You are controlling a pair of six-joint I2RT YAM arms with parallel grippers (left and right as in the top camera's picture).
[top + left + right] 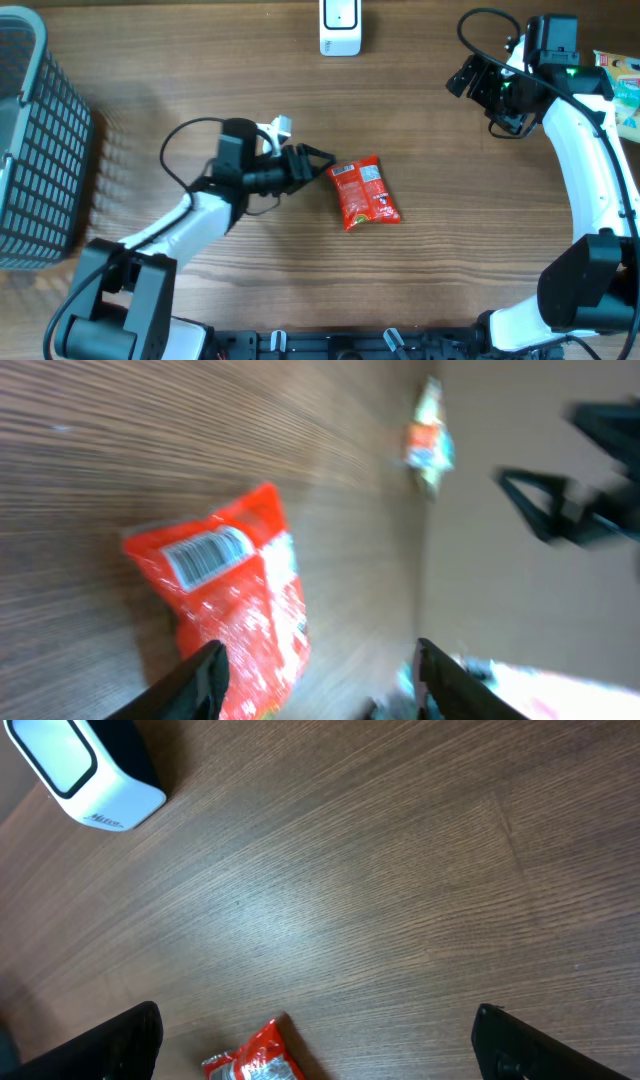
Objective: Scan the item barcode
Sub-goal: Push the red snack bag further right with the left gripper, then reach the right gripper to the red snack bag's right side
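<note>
1 grey basket far left of the red packet, 1 white scanner well above it. Left gripper just left of the packet, jaws partly apart, clamping nothing. Right gripper spread wide, far upper-right. Barcode stripes are clear on the left wrist view.

Brown wood-grain table under soft, even light.
A grey mesh basket stands at its edge, partly out of view.

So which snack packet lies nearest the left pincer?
The red packet mid-table, barcode facing up, right beside the left pincer; the other packet sits far off at the right edge.
</note>
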